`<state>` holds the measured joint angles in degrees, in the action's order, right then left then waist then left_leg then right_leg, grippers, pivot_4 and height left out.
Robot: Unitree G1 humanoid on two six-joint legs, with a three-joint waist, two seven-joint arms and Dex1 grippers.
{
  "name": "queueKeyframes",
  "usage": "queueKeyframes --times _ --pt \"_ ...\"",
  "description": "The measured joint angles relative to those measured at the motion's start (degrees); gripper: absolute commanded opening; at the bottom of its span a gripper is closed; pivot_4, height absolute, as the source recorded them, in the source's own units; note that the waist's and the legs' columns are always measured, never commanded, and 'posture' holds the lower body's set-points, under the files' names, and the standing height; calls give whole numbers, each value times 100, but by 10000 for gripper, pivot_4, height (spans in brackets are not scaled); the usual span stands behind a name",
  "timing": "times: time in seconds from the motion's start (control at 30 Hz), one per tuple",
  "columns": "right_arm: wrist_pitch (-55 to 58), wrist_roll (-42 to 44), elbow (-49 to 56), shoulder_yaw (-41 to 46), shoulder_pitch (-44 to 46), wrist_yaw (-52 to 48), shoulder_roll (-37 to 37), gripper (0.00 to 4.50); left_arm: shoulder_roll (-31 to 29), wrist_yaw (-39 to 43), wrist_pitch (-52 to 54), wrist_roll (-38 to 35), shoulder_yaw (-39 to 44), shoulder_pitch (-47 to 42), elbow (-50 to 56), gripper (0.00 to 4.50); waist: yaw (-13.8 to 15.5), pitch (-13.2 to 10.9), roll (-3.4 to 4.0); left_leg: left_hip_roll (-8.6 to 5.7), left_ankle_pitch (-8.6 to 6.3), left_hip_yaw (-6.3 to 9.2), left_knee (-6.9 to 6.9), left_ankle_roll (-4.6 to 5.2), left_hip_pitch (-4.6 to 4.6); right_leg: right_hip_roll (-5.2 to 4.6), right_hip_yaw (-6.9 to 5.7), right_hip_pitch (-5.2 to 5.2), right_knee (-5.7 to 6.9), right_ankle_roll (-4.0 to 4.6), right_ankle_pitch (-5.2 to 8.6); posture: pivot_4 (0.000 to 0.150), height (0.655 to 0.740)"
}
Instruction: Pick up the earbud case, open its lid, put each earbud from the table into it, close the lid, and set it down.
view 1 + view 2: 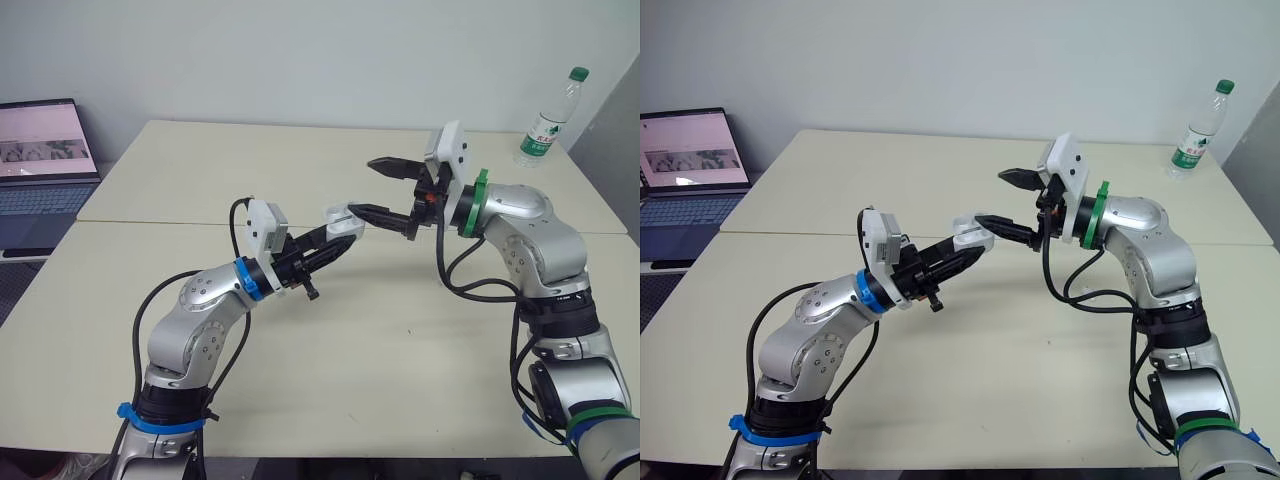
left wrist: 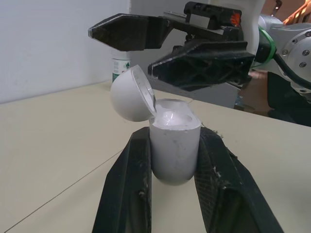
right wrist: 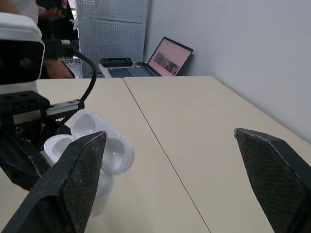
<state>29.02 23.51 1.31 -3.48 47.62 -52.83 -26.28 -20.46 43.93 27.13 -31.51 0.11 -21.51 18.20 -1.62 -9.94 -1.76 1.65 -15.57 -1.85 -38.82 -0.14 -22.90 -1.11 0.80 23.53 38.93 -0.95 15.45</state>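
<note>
Left wrist view showed the left gripper (image 2: 174, 141) clamped on the earbud case (image 2: 171, 155), lid (image 2: 129, 94) open; right gripper (image 1: 362, 187) fingers spread wide, perhaps touching it.

The left gripper (image 1: 964, 251) clamps the open earbud case (image 1: 971, 235); right gripper (image 1: 992, 198) beside it, jaws apart

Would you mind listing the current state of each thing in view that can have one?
earbud case: lid open, held upright
left gripper: shut on the earbud case
right gripper: open, its lower finger beside the open lid
laptop: open, screen lit
bottle: upright, cap on
</note>
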Motion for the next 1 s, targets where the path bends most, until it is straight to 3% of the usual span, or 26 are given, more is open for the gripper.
queueKeyframes --times 0.2,0.4,0.67,1.0 --pt "165 153 31 12 -17 -96 -112 43882 39 -162 -64 48 17 27 -3 7933 0 0 0 0 0 0 0 0 0 -1 0 0 -1 0 0 1500 7400" --pt "528 217 25 262 -496 66 -643 43882 59 -829 -774 734 225 260 -308 7933 11 0 0 0 0 -1 1 0 0 -2 2 -1 -4 0 0 1500 7400" --pt "542 -490 -719 323 -1633 695 -1057 43882 389 -1792 -1474 1380 469 671 -405 7933 17 0 -1 -1 0 -6 5 1 -2 -4 6 0 -7 0 0 1500 7400" --pt "284 -1020 -1412 152 -1776 483 -1495 43882 675 -2239 -1514 1496 449 1247 44 7933 8 -1 -2 -2 0 -6 4 1 1 1 6 -2 -6 -1 0 1500 7400"
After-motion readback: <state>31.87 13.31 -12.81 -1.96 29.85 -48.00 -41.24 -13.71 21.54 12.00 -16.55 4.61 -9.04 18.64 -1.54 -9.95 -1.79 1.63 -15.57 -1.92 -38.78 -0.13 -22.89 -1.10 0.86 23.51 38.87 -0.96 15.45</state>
